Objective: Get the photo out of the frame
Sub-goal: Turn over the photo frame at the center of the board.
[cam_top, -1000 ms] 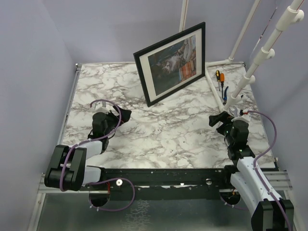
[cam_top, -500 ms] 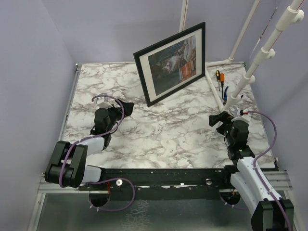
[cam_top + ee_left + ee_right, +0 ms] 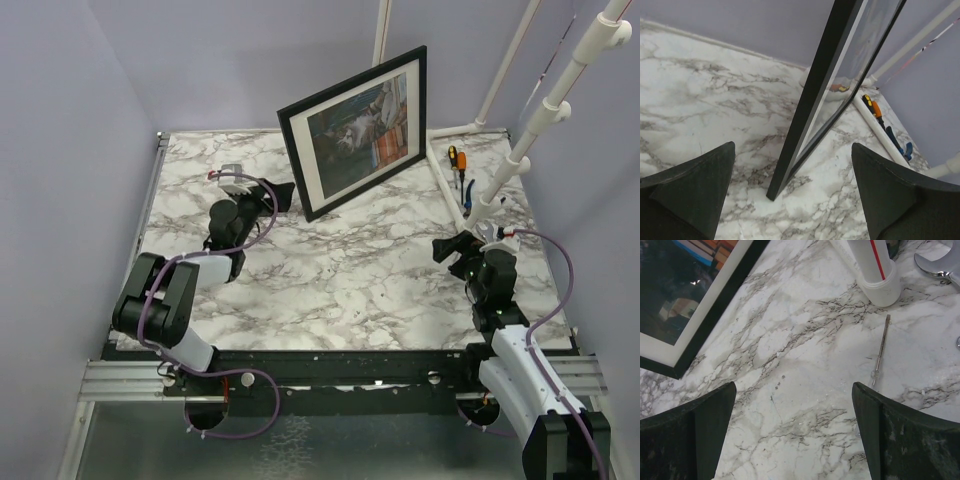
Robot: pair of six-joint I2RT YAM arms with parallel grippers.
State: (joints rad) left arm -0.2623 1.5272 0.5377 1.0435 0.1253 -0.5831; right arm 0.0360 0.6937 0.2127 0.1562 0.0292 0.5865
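- The frame (image 3: 355, 132) is a large rectangle with a thin black border and a white mat. It stands at an angle on its lower edge at the back of the worktop (image 3: 350, 280), front towards the arms. What props it up cannot be told.
- The photo (image 3: 362, 128) sits inside the frame behind the mat: a grey cat among coloured book spines.
- The worktop is smooth and white, with grey marble veining.
- The left hand (image 3: 283, 195) is near the frame's lower left edge. Its dark wedge-shaped fingers (image 3: 695, 195) are spread wide and hold nothing.
- The right hand (image 3: 450, 250) is well apart from the frame, on the right side. Its scuffed dark fingers (image 3: 900, 440) are also spread and empty.
- Only the left wrist view shows the frame nearly edge-on. The glazing is glossy with reflections, and the lower corner rests on the marble ahead of the fingers, not touching them.
- Only the right wrist view shows a thin metal rod (image 3: 880, 347) lying flat, a round white pipe foot (image 3: 875, 270) with a red stripe, and the end of a steel spanner (image 3: 940, 262).
- Only the top view shows the whole frame; it and the left wrist view show the white pipe stand (image 3: 545, 110) and an orange-handled screwdriver (image 3: 455, 158) beside it.
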